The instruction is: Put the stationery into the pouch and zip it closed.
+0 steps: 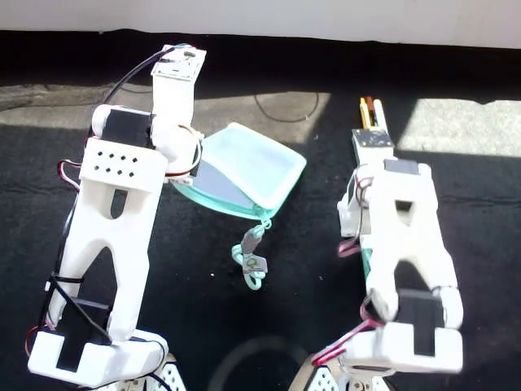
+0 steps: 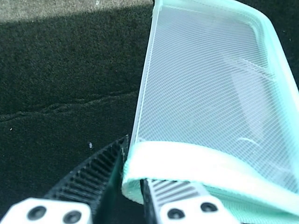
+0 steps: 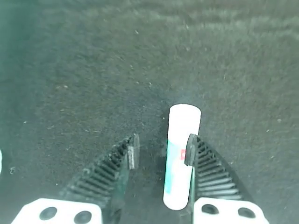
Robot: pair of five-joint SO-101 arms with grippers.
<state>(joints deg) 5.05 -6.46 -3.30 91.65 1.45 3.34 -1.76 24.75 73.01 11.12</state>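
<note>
The left tool (image 2: 133, 161) is clamped on the rim of the mint mesh pouch (image 1: 248, 167), which sits tilted near the centre of the tabletop (image 1: 309, 277). The right tool (image 3: 161, 149), at 3 o'clock from the pouch, stands parted around a white tube (image 3: 181, 154) lying on the tabletop.

No readable text anywhere. Only print: a teal-and-red label on the white stick (image 3: 180, 161), which lies against the inner face of one jaw of the right gripper (image 3: 163, 141). Too blurred to read.

Hard sun patches on dark table (image 1: 464, 126), deep shadows — pouch (image 2: 210, 84) glaring
</note>
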